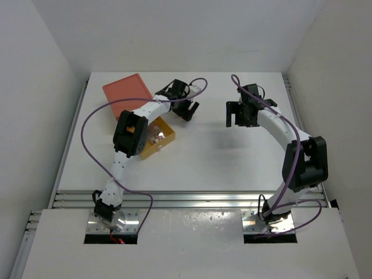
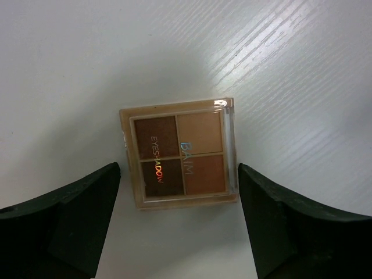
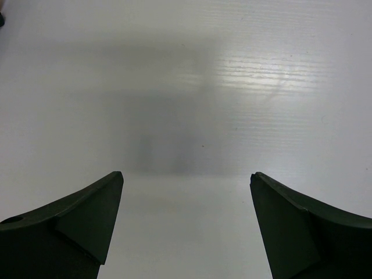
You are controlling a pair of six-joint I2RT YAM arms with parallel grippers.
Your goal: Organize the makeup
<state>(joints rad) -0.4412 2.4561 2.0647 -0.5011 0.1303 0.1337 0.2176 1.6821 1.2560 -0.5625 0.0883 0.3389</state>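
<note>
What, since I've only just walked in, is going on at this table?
It's a makeup-sorting job. The left gripper hangs open over a small square tan eyeshadow palette with four brown pans, flat on the white table, not gripping it. The right gripper is open above bare table, holding nothing. An open yellow box and a flat orange panel sit far left.

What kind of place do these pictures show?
Probably a robot laboratory test cell, not a home: a left arm and right arm are bolted to a white table, plain white walls enclose it, and an eyeshadow palette lies there.
</note>
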